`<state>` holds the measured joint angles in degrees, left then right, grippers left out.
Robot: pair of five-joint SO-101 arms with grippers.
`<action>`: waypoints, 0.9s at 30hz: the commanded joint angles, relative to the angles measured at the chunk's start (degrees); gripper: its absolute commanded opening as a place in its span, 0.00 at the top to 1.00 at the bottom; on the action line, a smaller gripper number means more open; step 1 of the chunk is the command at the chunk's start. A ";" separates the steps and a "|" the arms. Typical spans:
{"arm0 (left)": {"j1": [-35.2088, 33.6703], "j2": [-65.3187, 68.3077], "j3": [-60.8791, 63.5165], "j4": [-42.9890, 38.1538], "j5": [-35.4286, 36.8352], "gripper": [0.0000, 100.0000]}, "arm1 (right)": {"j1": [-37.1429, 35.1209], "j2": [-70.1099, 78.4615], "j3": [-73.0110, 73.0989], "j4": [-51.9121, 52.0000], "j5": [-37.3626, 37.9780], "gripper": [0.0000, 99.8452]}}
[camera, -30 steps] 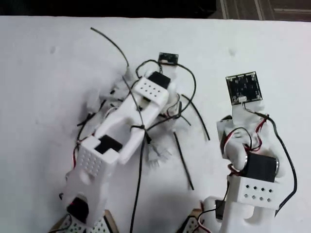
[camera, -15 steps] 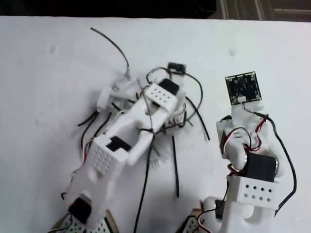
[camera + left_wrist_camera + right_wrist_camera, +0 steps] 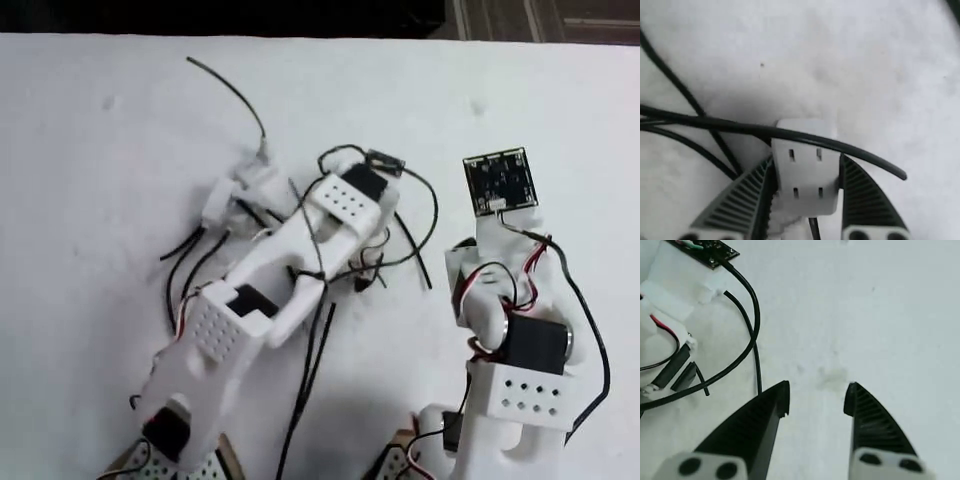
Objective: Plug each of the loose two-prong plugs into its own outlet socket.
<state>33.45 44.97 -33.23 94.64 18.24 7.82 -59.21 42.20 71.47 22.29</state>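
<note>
We find the left gripper (image 3: 806, 172) clenched on a white outlet socket (image 3: 804, 150) at the table (image 3: 865, 60) among black cords (image 3: 715, 123), the right gripper (image 3: 817, 390) released and empty, and we judge socket-securing in hand, the next move calling for its slots held steady and square for mating.

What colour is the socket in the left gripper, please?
The socket is white; see the left wrist view.

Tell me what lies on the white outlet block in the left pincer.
A black cable crosses the far end of the white outlet block. Its slots show empty; its underside is hidden.
</note>
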 commanded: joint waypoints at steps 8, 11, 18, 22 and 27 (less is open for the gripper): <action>-8.57 -14.37 -9.67 6.15 -10.90 0.98 | 0.57 -0.75 -2.55 -0.04 0.44 0.82; -9.71 -18.33 -9.67 7.38 -11.87 0.98 | 0.57 -0.66 -2.55 -0.04 0.44 0.82; -12.53 -31.16 0.09 7.65 -26.55 0.98 | 0.40 -0.40 -2.55 -0.04 0.44 0.82; -12.70 -41.80 11.96 7.30 -40.44 0.98 | 0.40 -0.40 -2.46 0.04 0.44 0.82; -12.70 -54.46 27.96 7.12 -47.47 0.98 | 0.22 -0.40 -2.46 0.40 0.44 0.82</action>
<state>21.23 2.68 -16.00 101.85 -23.60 7.82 -59.21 42.20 71.47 22.29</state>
